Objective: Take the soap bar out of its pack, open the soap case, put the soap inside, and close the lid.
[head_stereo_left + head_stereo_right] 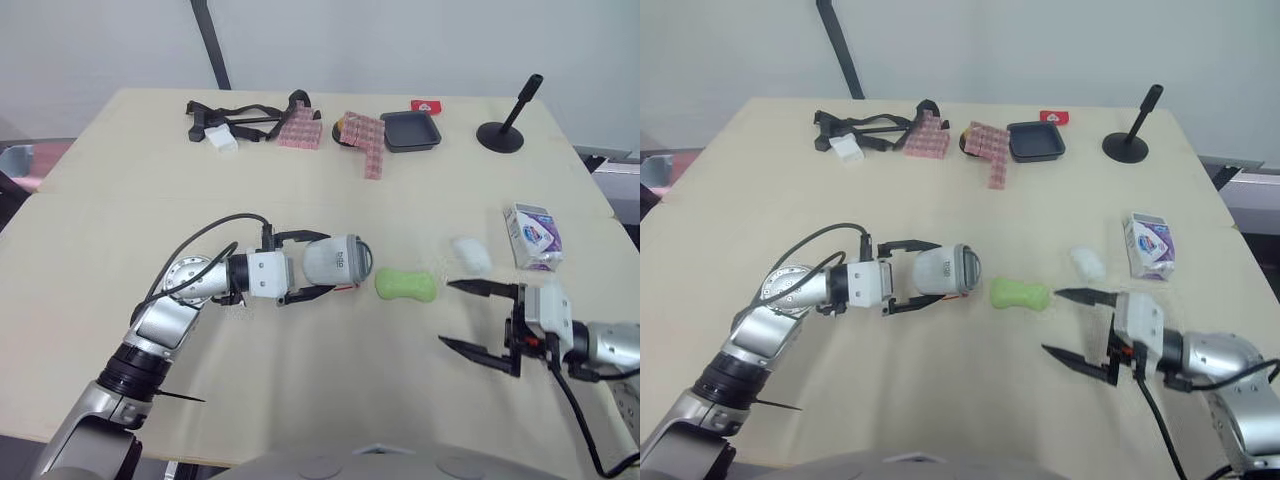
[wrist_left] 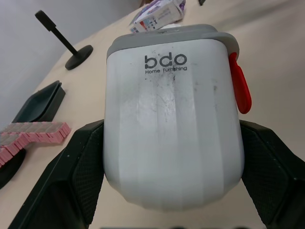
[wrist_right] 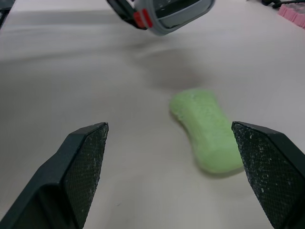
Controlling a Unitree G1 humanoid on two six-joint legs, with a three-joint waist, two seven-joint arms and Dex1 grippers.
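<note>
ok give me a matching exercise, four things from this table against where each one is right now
Things:
1 soap case
2 soap bar
3 soap pack
4 black tray

Places:
a far side of the table, beside the pink blocks
b held between the left gripper jaws
c lying unwrapped on the open table
d near the table's right side, beyond the right gripper

Pairs: 1-b, 2-c, 3-d, 4-a

Bare table (image 1: pixel 330 385) around soap bar (image 1: pixel 406 285); soap case (image 1: pixel 336 262) crowds left side.
</note>
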